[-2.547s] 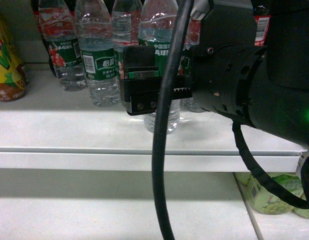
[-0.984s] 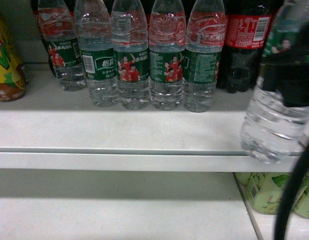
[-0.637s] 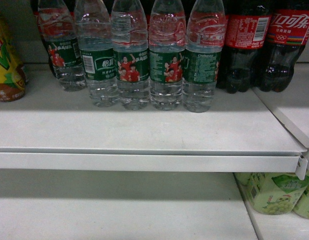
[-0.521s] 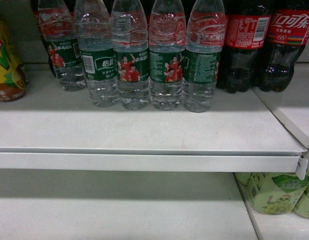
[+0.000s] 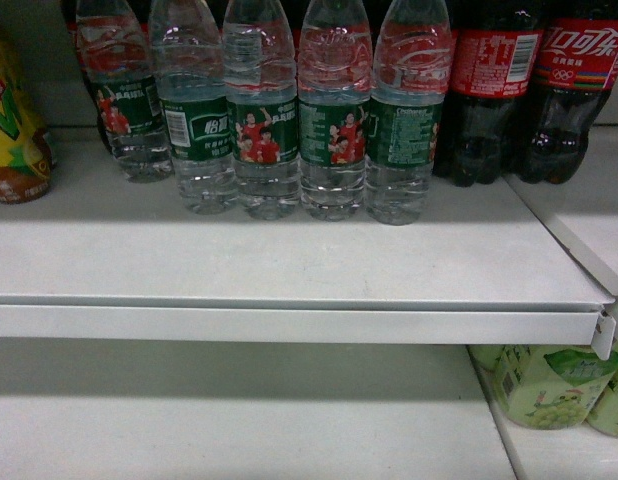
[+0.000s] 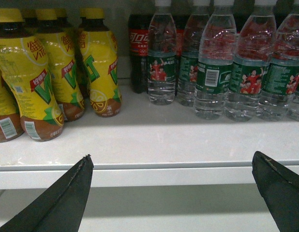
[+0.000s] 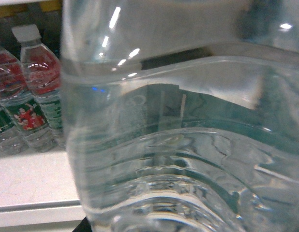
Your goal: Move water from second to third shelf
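Observation:
A clear ribbed water bottle [image 7: 178,145] fills the right wrist view, pressed close to the camera, with my right gripper [image 7: 178,220] shut on it. Its fingers are hidden behind the plastic except a dark sliver at the bottom left. Neither this bottle nor the right arm shows in the head view. Several more water bottles [image 5: 334,110] with green labels stand in a row at the back of the upper white shelf [image 5: 289,270]. My left gripper [image 6: 172,157] hangs open and empty in front of that shelf's front edge, its black fingertips [image 6: 84,166] wide apart.
Dark cola bottles [image 5: 489,90] with red labels stand right of the water row. Yellow drink bottles [image 6: 43,72] stand at the left. A lower white shelf [image 5: 239,420] lies beneath, with green-labelled drinks [image 5: 549,385] at its right. A shelf bracket [image 5: 601,330] sticks out at the right corner.
My right arm pulled one water bottle off the shelf and carried it out of the head view to the right. The head view has stayed the same over the last half second.

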`<state>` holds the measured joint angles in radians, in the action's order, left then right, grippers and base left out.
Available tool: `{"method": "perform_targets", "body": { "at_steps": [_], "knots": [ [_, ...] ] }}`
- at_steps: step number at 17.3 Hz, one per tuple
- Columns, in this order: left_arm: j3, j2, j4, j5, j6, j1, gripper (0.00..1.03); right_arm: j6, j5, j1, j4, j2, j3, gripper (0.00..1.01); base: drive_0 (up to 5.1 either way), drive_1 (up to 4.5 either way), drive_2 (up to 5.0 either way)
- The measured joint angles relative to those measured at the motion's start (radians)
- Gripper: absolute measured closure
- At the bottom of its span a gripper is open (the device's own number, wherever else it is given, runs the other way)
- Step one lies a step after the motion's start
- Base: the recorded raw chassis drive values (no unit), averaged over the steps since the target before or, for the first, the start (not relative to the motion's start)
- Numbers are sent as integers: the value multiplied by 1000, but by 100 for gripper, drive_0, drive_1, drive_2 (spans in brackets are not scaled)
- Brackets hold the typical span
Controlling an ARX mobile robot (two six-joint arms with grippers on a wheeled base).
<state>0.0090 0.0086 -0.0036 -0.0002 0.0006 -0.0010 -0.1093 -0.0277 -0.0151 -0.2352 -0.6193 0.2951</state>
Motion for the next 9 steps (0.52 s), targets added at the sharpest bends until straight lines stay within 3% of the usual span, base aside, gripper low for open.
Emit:
{"method": "perform_targets", "body": {
  "at_steps": [3, 9],
  "knots": [
    [0, 0, 0, 0, 0, 0, 5, -13, -3, 23, 14, 16, -18, 60, 0, 0, 0],
    [0, 0, 0, 0, 0, 0, 5, -21, -3, 22, 10, 19, -19, 60, 0, 0, 0]
  ]
}}
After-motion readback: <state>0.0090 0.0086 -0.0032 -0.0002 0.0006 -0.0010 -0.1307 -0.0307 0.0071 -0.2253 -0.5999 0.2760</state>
